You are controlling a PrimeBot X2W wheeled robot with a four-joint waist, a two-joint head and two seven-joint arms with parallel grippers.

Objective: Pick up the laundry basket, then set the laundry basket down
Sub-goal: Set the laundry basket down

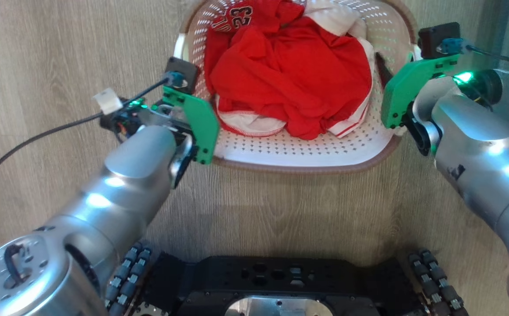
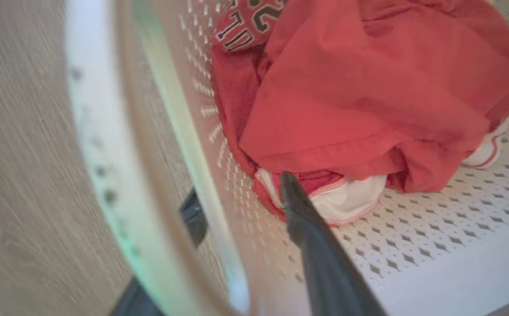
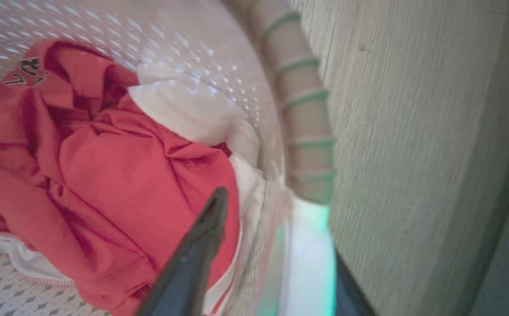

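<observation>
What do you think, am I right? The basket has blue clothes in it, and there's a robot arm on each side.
Not quite: the clothes in the laundry basket are red and white, not blue, as the head view shows. The left arm and right arm do flank it.

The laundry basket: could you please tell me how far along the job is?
Done: the left claw and right claw each straddle a side wall of the laundry basket, one finger inside, one outside. In hand: the release; they are opening, and the basket is on the floor. Left: finishing the release and pulling the arms back.
</observation>
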